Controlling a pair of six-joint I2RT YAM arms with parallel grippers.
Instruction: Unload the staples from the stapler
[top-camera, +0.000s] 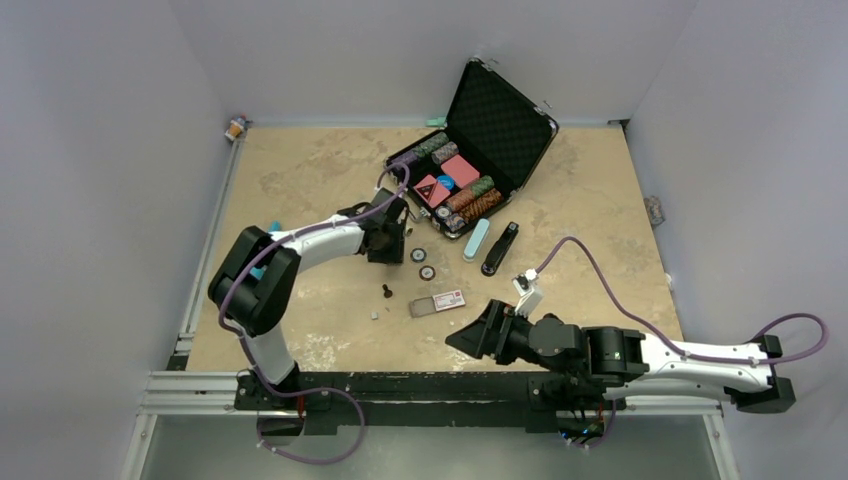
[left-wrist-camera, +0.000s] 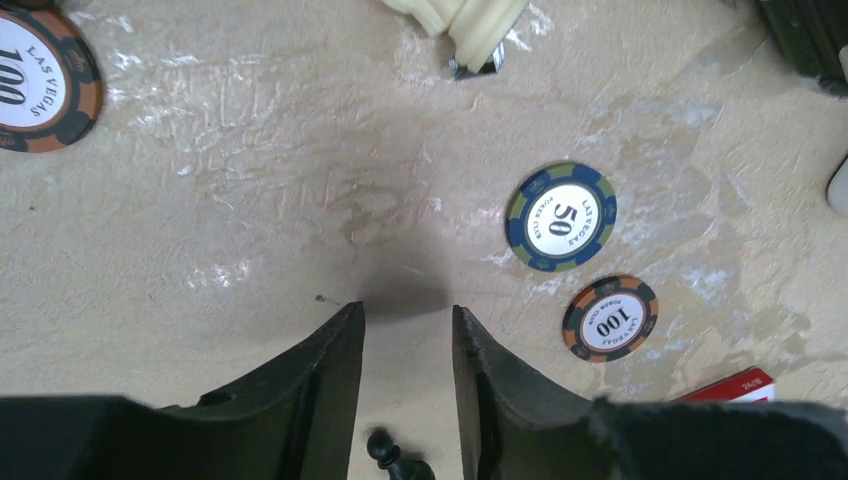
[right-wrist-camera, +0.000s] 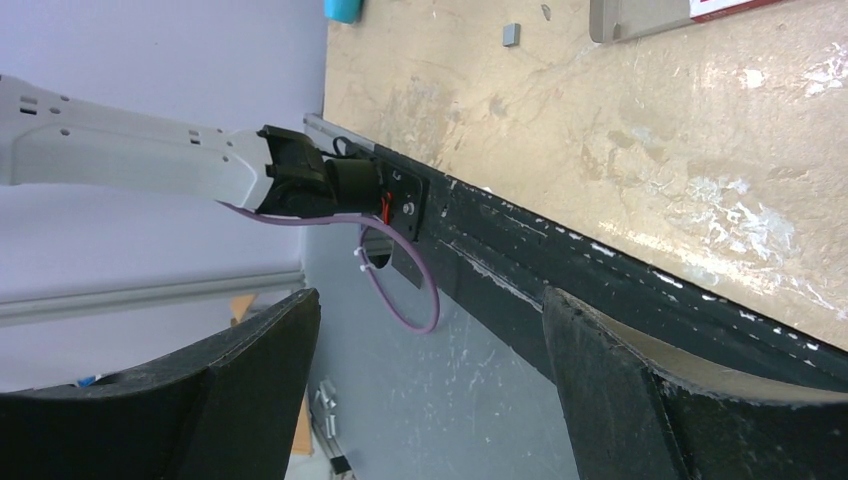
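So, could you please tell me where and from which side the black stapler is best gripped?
Probably mid-length, across its narrow width, coming straight down from above. The stapler lies flat and slanted, so turn the jaws square to its long axis. The teal case lies close along one side, leaving little finger room there.

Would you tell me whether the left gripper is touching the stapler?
Apart. The top view shows poker chips and a teal case between the left gripper and the stapler.
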